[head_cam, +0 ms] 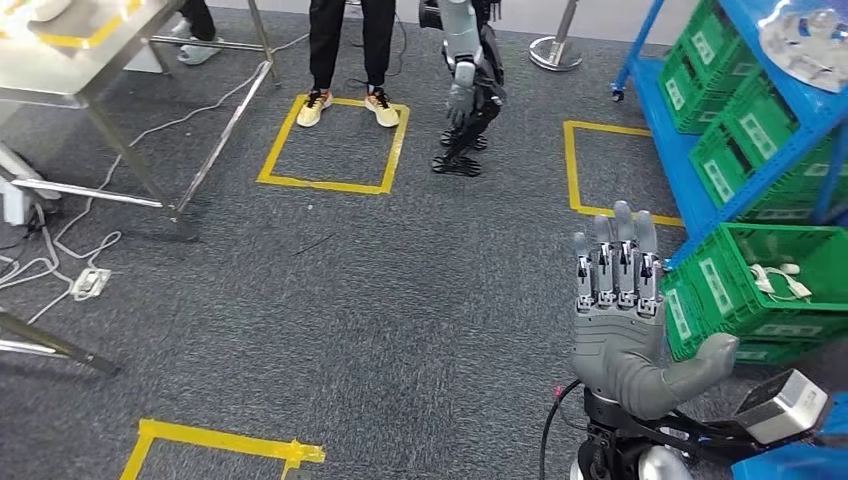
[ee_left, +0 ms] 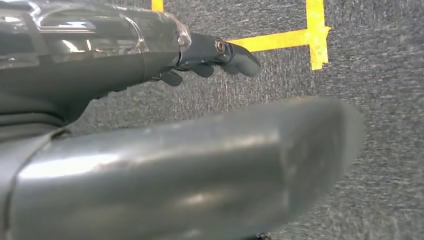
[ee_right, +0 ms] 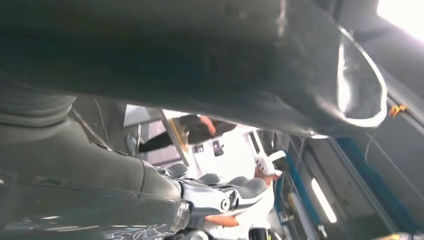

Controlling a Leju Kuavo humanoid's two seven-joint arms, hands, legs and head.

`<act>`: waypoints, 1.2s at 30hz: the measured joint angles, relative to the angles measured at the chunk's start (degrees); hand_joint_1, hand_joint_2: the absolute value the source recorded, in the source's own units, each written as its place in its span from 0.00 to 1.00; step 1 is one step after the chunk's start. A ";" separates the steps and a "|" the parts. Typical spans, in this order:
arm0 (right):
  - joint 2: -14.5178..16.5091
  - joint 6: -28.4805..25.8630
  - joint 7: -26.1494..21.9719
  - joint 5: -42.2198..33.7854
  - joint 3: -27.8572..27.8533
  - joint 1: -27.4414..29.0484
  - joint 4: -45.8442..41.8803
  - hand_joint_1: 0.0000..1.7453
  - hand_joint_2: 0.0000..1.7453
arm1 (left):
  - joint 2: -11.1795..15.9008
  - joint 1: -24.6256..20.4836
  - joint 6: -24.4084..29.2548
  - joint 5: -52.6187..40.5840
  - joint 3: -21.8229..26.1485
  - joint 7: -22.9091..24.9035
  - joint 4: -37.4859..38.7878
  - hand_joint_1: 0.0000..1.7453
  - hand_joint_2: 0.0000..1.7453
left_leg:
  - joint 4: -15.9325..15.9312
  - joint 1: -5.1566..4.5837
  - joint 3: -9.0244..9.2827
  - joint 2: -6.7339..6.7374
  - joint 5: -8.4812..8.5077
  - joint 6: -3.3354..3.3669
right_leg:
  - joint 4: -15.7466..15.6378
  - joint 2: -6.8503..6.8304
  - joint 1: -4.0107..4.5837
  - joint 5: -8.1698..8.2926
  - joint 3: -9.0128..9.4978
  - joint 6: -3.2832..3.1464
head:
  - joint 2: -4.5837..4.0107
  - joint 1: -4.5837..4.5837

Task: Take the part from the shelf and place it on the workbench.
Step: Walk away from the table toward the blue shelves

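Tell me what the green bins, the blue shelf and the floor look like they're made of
Green bins: moulded plastic, judging by the lattice walls and slight sheen. Blue shelf: probably painted metal, with thin straight rails. Floor: dark grey, speckled and matt, likely short-pile carpet.

Pale part [head_cam: 812, 42] on blue shelf [head_cam: 700, 190]

right hand [head_cam: 622, 330] raised, open | shelf [head_cam: 690, 190] just right | floor [head_cam: 400, 300] open left

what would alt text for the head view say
The robot's right hand is raised, open and empty, beside a blue shelf of green crates. Across the grey carpet, a person stands at a yellow taped square near a metal workbench.
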 joint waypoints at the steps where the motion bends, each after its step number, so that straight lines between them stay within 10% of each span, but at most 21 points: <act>1: 0.01 0.00 0.00 0.01 0.01 0.05 0.03 0.00 0.00 | 0.05 0.09 0.00 0.00 -0.01 0.09 0.01 0.00 0.00 | 0.51 0.02 -0.97 0.13 0.94 -0.07 | 0.11 0.88 -0.03 -0.18 0.15 0.03 | 0.00 -0.18; 5: -0.01 -0.04 0.04 0.04 -0.01 0.09 0.02 0.00 0.00 | 0.13 0.13 -0.01 -0.02 0.00 0.22 0.01 0.00 0.00 | -10.38 0.48 2.59 -3.14 8.89 -0.12 | 1.32 4.15 -0.46 -1.52 0.81 1.04 | 0.00 -0.91; 7: -0.01 -0.06 0.13 0.05 -0.08 0.10 -0.01 0.00 0.00 | 0.18 0.14 -0.01 -0.02 0.01 0.24 0.01 0.00 0.00 | -12.66 0.47 3.76 -4.53 8.79 0.24 | 1.74 5.53 -0.77 -1.85 0.52 1.81 | 0.00 -1.02; 9: -0.02 -0.07 0.17 0.05 -0.20 0.23 -0.03 0.00 0.00 | 0.22 0.12 -0.01 -0.02 0.02 0.26 -0.01 0.00 0.00 | -13.21 0.33 4.24 -3.15 8.73 0.84 | 1.61 6.71 -1.04 -1.83 0.21 2.49 | 0.00 -1.00; 16: -0.15 -0.10 0.18 0.02 -0.32 0.23 0.05 0.00 0.00 | 0.22 0.27 -0.01 -0.02 0.02 0.25 0.01 0.00 0.00 | -13.97 -0.06 5.83 3.14 7.67 2.10 | 16.86 -0.30 -1.17 -7.34 -8.39 4.04 | 0.00 0.94; 20: -0.19 -0.11 0.17 -0.06 -0.41 0.35 0.13 0.00 0.00 | 0.10 0.10 -0.02 -0.07 0.02 0.18 -0.01 0.00 0.00 | -14.06 -0.21 7.29 5.53 6.52 1.63 | 5.56 -2.92 -0.61 -0.60 -3.17 3.04 | 0.00 1.20; 24: -0.20 -0.15 0.17 -0.24 -0.63 0.34 -0.02 0.00 0.00 | -0.16 -0.06 -0.05 -0.10 0.01 0.16 -0.03 0.00 0.00 | -14.47 -0.33 8.06 7.40 5.82 0.52 | 1.61 -3.67 0.28 -0.58 -1.22 1.66 | 0.00 1.17; 27: -0.20 -0.12 0.18 -0.29 -0.84 0.31 -0.26 0.00 0.00 | -0.32 -0.33 -0.08 -0.16 0.01 0.07 -0.05 0.00 0.00 | -11.20 -0.07 7.33 3.14 3.52 -0.03 | 0.08 -2.01 -0.16 -0.25 0.13 0.75 | 0.00 0.85; 30: -0.19 -0.10 0.20 -0.31 -0.85 0.19 -0.20 0.00 0.00 | -0.25 -0.14 -0.16 -0.17 0.02 0.04 -0.02 0.00 0.00 | -1.06 0.00 1.32 0.03 -0.07 -0.10 | -0.03 0.02 -0.20 -0.45 0.47 0.19 | 0.00 -0.07; 32: -0.17 -0.09 0.22 -0.34 -0.84 0.29 -0.16 0.00 0.00 | -0.12 0.06 -0.17 -0.15 0.02 0.03 0.01 0.00 0.00 | -0.01 0.01 -0.76 0.10 1.77 -0.14 | 0.18 1.80 -0.14 -0.77 0.70 0.22 | 0.00 -0.56; 36: -0.17 -0.01 0.40 -0.44 -0.86 0.20 -0.09 0.00 0.00 | -0.01 0.10 -0.19 -0.16 0.02 -0.09 0.01 0.00 0.00 | -11.40 0.39 3.07 -4.34 9.23 0.06 | 1.25 4.92 -0.49 -1.98 1.07 1.22 | 0.00 -1.24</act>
